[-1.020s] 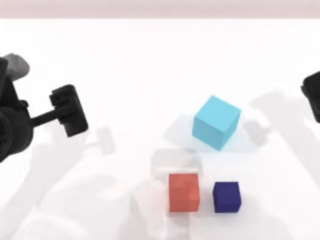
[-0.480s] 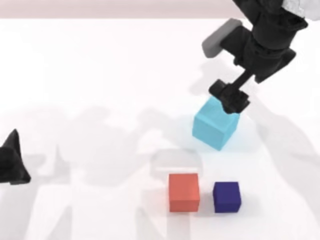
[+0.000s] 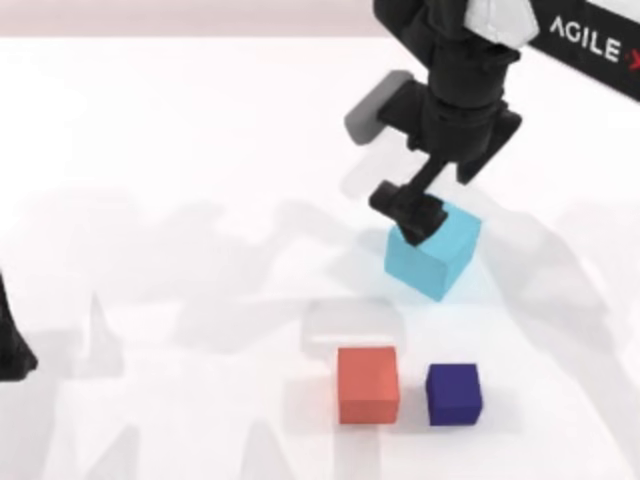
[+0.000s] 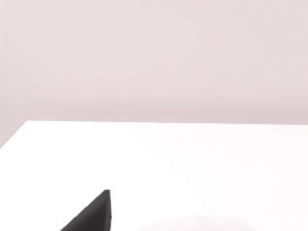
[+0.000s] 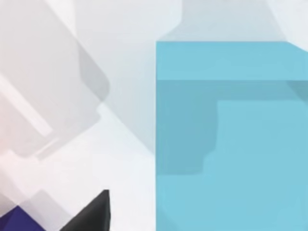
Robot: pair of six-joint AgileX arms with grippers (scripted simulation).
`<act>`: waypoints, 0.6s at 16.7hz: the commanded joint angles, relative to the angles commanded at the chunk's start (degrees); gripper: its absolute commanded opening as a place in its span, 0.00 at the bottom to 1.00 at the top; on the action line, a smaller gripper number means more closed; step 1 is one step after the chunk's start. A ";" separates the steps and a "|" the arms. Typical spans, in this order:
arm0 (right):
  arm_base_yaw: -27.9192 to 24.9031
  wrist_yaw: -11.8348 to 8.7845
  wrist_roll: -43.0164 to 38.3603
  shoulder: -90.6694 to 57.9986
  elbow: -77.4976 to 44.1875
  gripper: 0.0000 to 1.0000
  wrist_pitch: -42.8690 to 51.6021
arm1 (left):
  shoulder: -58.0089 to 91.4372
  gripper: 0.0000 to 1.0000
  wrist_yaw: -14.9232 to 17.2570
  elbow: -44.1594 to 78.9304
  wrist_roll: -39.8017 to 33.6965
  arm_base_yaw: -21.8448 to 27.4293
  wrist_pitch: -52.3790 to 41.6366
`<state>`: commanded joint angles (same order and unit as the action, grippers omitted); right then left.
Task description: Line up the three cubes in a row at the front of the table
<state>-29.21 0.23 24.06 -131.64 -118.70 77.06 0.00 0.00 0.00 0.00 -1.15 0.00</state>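
Observation:
The large light cyan-blue cube [image 3: 442, 262] sits right of the table's middle, turned at an angle. My right gripper [image 3: 410, 214] hangs over its rear left corner, open, with nothing between its fingers. In the right wrist view the cyan cube [image 5: 231, 144] fills most of the picture's right half, with one dark fingertip [image 5: 98, 212] beside it and apart from it. The coral-red cube [image 3: 368, 385] and the small navy cube [image 3: 453, 393] stand side by side at the front. My left arm [image 3: 10, 345] is parked at the left edge; one fingertip [image 4: 94, 214] shows over bare table.
The white table [image 3: 180, 150] has a pale pinkish band [image 3: 200, 15] along its far edge. A corner of the navy cube [image 5: 12, 222] shows in the right wrist view. The right arm's body [image 3: 455, 90] stands over the back right.
The right arm swung in from the right edge and came over the cyan cube, shifting a little left. The left arm withdrew to the left edge. The cubes have not moved.

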 joint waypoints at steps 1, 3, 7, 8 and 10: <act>0.00 0.00 0.00 0.00 0.00 1.00 0.00 | 0.00 1.00 0.00 0.00 0.00 0.00 0.00; 0.00 0.00 0.00 0.00 0.00 1.00 0.00 | 0.00 1.00 0.00 0.00 0.00 0.00 0.00; 0.12 0.00 0.06 -0.26 2.34 1.00 -2.42 | 0.00 1.00 0.00 0.00 0.00 0.00 0.00; 0.07 0.01 0.06 -0.60 3.95 1.00 -4.35 | 0.00 1.00 0.00 0.00 0.00 0.00 0.00; 0.04 0.02 -0.03 -1.54 7.77 1.00 -9.55 | 0.00 1.00 0.00 0.00 0.00 0.00 0.00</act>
<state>-29.17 0.25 24.03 -133.18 -110.93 67.51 0.00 0.00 0.00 0.00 -1.15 0.00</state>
